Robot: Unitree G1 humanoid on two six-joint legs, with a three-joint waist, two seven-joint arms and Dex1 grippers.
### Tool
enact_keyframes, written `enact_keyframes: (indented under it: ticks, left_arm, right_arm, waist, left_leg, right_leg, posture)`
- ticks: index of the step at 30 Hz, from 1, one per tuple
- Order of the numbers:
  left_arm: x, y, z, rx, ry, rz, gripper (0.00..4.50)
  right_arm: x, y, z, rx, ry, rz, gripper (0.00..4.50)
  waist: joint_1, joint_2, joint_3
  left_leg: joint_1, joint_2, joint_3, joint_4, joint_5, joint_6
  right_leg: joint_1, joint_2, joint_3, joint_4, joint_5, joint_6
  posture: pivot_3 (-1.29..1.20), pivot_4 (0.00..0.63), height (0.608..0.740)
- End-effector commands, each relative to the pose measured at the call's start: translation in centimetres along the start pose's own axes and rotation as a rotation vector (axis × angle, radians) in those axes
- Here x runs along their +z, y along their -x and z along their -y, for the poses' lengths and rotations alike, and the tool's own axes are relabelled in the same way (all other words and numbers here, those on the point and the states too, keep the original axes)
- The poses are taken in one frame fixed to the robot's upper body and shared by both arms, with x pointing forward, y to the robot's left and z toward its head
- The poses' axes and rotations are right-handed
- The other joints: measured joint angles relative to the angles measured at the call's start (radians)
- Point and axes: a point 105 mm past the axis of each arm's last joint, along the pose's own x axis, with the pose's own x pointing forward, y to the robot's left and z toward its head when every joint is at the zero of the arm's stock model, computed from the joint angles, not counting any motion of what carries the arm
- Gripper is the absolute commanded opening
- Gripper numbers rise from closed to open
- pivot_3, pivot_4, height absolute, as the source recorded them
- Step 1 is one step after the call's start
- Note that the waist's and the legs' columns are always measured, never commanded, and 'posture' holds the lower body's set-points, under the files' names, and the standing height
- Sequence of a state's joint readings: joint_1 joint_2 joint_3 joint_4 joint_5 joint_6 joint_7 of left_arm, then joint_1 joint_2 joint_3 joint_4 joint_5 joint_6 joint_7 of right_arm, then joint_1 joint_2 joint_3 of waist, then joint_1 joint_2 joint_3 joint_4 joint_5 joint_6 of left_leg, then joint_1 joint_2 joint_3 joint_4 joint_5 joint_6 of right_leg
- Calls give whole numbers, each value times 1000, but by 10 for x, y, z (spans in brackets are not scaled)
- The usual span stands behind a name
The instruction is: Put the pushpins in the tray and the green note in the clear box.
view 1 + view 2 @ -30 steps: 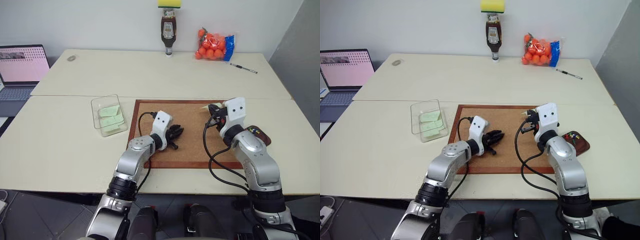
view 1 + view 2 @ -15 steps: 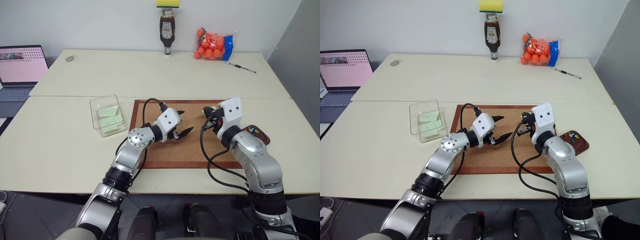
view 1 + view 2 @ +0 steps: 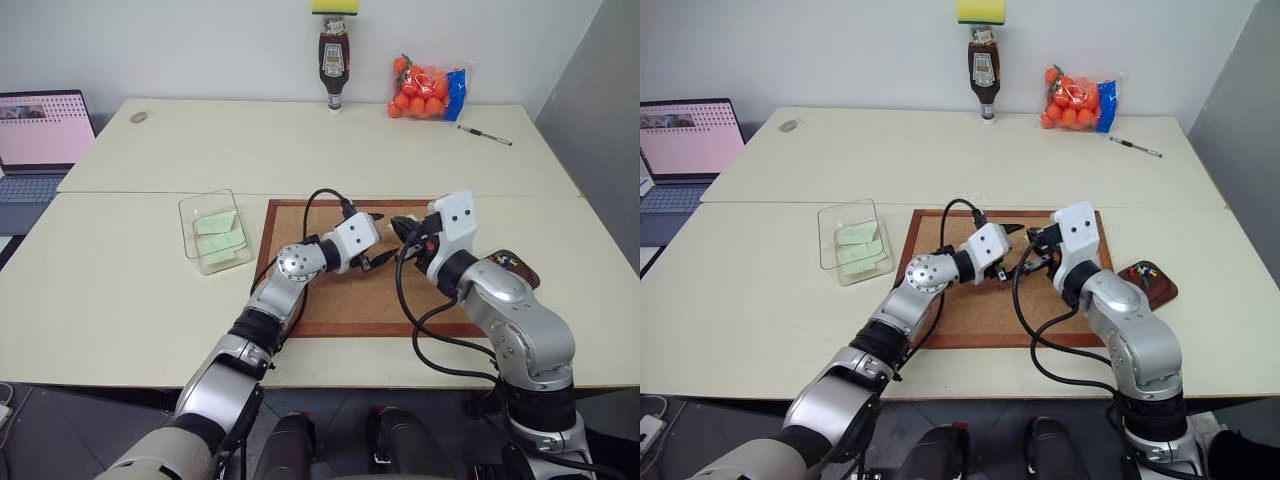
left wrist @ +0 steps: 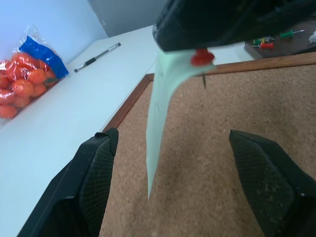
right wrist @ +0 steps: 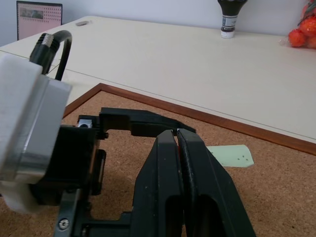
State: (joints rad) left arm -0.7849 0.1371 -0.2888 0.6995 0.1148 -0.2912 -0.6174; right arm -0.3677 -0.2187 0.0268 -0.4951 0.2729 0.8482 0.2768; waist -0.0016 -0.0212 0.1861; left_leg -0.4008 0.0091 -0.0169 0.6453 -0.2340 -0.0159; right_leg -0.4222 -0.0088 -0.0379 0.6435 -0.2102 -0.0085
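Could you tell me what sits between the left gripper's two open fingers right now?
In the left wrist view, the green note hangs between the left gripper's fingers, dangling from a red pushpin pinched in the right gripper, above the corkboard.

Both arms meet over the corkboard (image 3: 340, 300) (clear box (image 3: 215, 231) with green slips left of it).

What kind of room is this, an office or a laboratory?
Probably an office or a small lab test space. Two plain cream tables stand against a bare wall, an open laptop sits at one side, and a pen lies by a bag of oranges.
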Motion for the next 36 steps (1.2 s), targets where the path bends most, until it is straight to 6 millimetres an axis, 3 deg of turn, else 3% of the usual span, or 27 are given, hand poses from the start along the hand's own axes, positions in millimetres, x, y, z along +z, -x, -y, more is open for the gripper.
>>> enact_keyframes:
  ticks: [1,11,18,29,36]
  left_arm:
    - [14,-5,-9,40,-36,53,3070]
    - [8,-4,-16,69,-33,34,1245]
    - [4,-5,-10,41,-10,15,45]
    - [1,-4,2,-8,-63,11,45]
    - [0,-6,14,-46,-102,10,45]
  right_arm:
    - [18,3,-9,28,15,66,0]
    - [18,3,-10,23,-20,70,0]
    - [20,2,-8,7,-41,81,0]
    - [34,6,3,-61,-68,145,0]
    - [46,19,21,-166,-140,211,0]
  waist:
    - [0,0,0]
    - [-1,0,0]
    - [0,0,0]
    - [0,0,0]
    - [0,0,0]
  left_leg:
    - [0,0,0,0,0,0]
    - [0,0,0,0,0,0]
    - [0,0,0,0,0,0]
    - [0,0,0,0,0,0]
    - [0,0,0,0,0,0]
  right_leg:
    - [0,0,0,0,0,0]
    - [0,0,0,0,0,0]
    - [0,0,0,0,0,0]
    - [0,0,0,0,0,0]
    - [0,0,0,0,0,0]
  posture:
    - [0,150,740]
    - [0,150,740]
    - [0,150,740]
    - [0,150,740]
    - [0,150,740]
